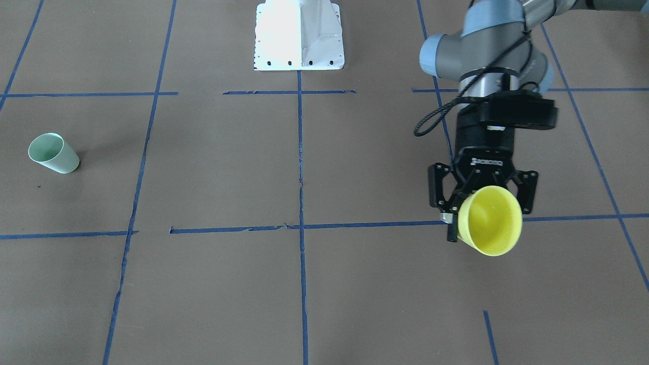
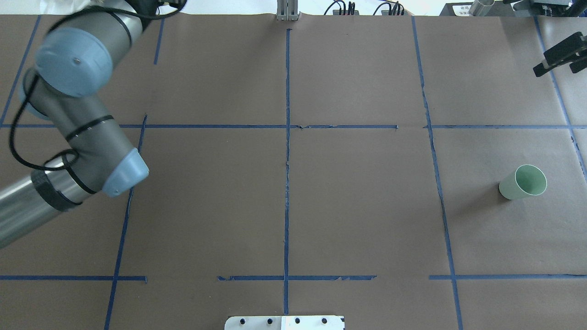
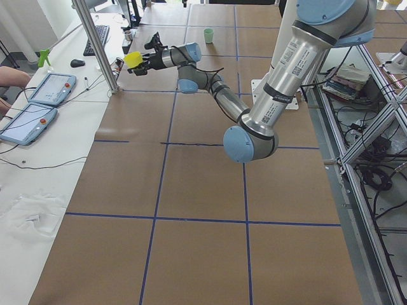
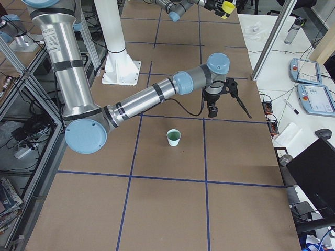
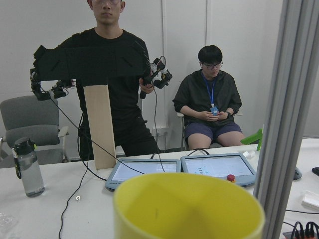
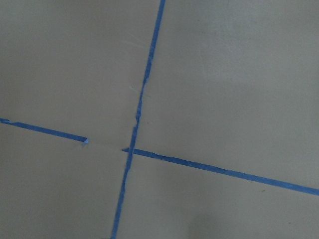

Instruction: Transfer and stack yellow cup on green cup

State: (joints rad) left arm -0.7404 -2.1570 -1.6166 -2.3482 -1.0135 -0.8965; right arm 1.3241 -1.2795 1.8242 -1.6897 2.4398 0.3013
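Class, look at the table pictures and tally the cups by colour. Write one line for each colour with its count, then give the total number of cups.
Yellow cup: 1
Green cup: 1
Total: 2 cups

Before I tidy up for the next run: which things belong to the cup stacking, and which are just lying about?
Job: yellow cup, held in the left claw; green cup, upright.
Lying about: bottle, tablets, plank.
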